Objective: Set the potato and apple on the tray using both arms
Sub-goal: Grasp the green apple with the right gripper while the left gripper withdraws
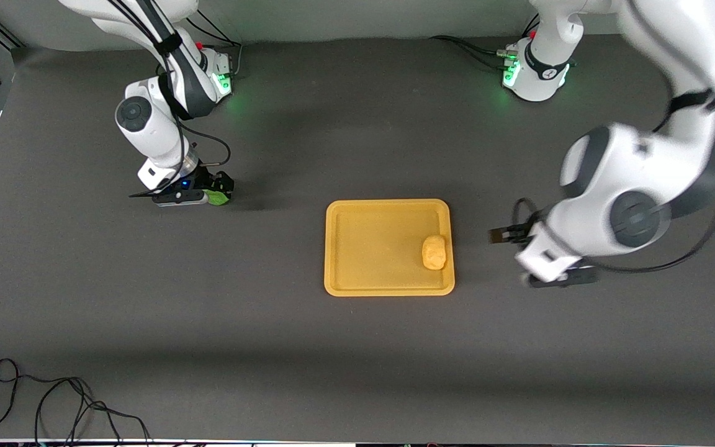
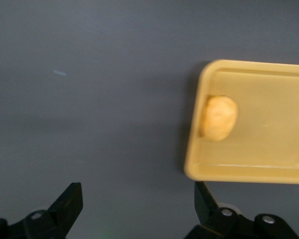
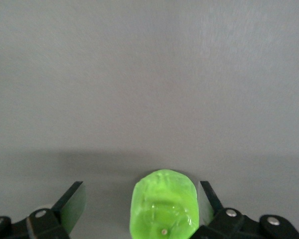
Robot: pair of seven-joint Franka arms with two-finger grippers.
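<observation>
The yellow-orange tray (image 1: pixel 370 248) lies mid-table. The potato (image 1: pixel 434 252) rests in it by the rim toward the left arm's end; the left wrist view shows the potato (image 2: pixel 218 117) and tray (image 2: pixel 269 129) too. My left gripper (image 1: pixel 509 234) is open and empty beside the tray, over bare table, as its wrist view (image 2: pixel 138 191) shows. The green apple (image 1: pixel 217 198) sits on the table toward the right arm's end. My right gripper (image 1: pixel 218 188) is low around it. In the right wrist view the apple (image 3: pixel 164 209) lies between the open fingers of the right gripper (image 3: pixel 141 186), closer to one of them.
A loose black cable (image 1: pixel 53 403) lies at the table's edge nearest the front camera, toward the right arm's end. The arm bases (image 1: pixel 534 71) stand along the farthest edge. Dark table mat (image 1: pixel 270 323) surrounds the tray.
</observation>
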